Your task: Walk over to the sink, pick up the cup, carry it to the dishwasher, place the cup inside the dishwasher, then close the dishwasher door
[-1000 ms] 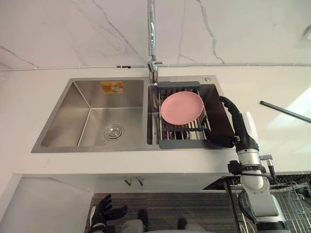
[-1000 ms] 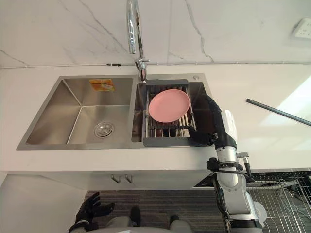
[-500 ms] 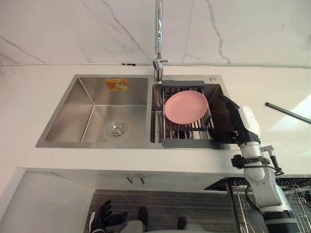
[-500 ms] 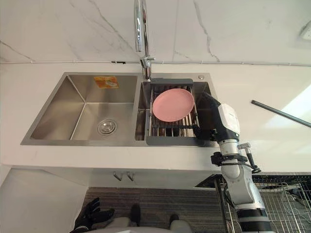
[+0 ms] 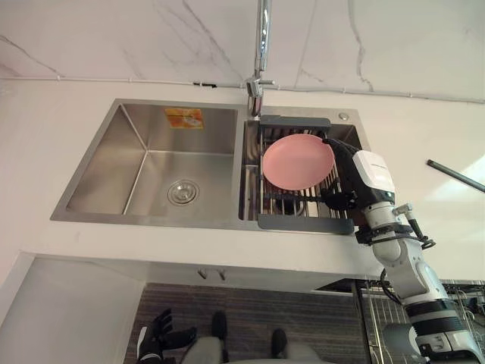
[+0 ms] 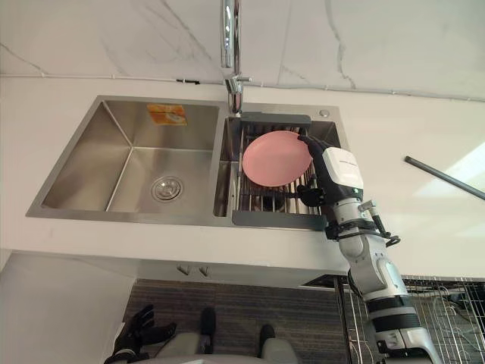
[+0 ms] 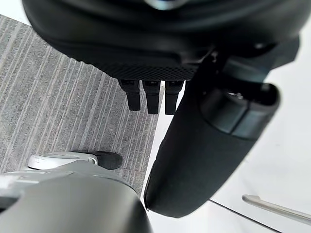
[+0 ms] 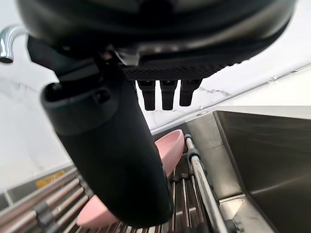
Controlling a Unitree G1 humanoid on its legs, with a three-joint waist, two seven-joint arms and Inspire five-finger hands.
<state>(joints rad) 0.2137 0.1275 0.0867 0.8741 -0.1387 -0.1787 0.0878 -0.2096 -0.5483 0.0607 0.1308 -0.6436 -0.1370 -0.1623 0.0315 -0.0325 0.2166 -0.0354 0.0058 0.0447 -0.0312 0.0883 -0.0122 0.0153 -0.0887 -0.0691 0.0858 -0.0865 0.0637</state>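
We're at the sink [image 5: 98, 174], so the walk looks done; pick-up, carry, loading and door close are all left. A drying rack [image 5: 292, 221] sits in the right basin. The thing to grab reads as a pink plate [image 5: 297, 161] rather than a cup, lying on that rack. Our right hand [image 5: 362, 180] hovers just right of the plate over the rack's right side, fingers relaxed, holding nothing; rim contact unclear. Our left hand [image 5: 158, 339] hangs low near the floor, fingers spread.
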